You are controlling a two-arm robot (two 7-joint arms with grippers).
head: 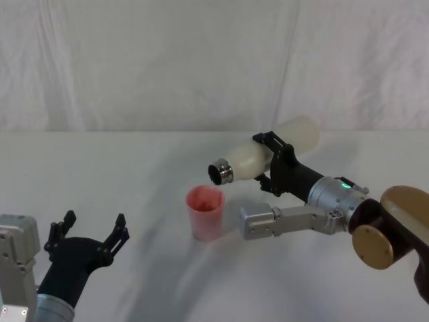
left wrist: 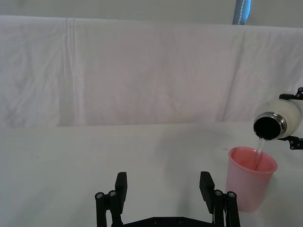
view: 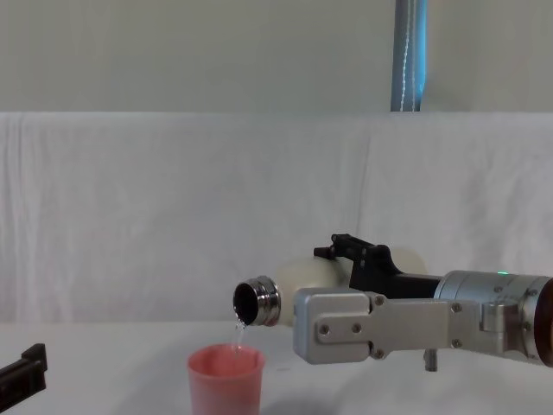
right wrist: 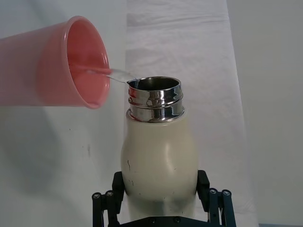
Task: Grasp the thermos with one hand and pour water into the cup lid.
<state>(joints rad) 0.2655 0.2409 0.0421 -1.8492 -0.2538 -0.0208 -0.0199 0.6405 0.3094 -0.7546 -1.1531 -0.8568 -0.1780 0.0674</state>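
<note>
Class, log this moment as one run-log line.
right gripper: tilts cream-white steel-necked thermos | water into salmon-pink plastic cup lid | left gripper: open, idle

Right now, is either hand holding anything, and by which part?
The right hand clamps the thermos around its mid-body, tilted over the cup lid. The left hand is open, holding nothing.

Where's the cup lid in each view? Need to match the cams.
Head: cup lid centre, just below the thermos mouth.
Left wrist: lower right, beyond the open left gripper.
Right wrist: upper left, lying sideways in the picture.
Chest: bottom, left of centre.
Shared landmark: the thermos's steel neck, tipped over the cup lid in the right gripper.
</note>
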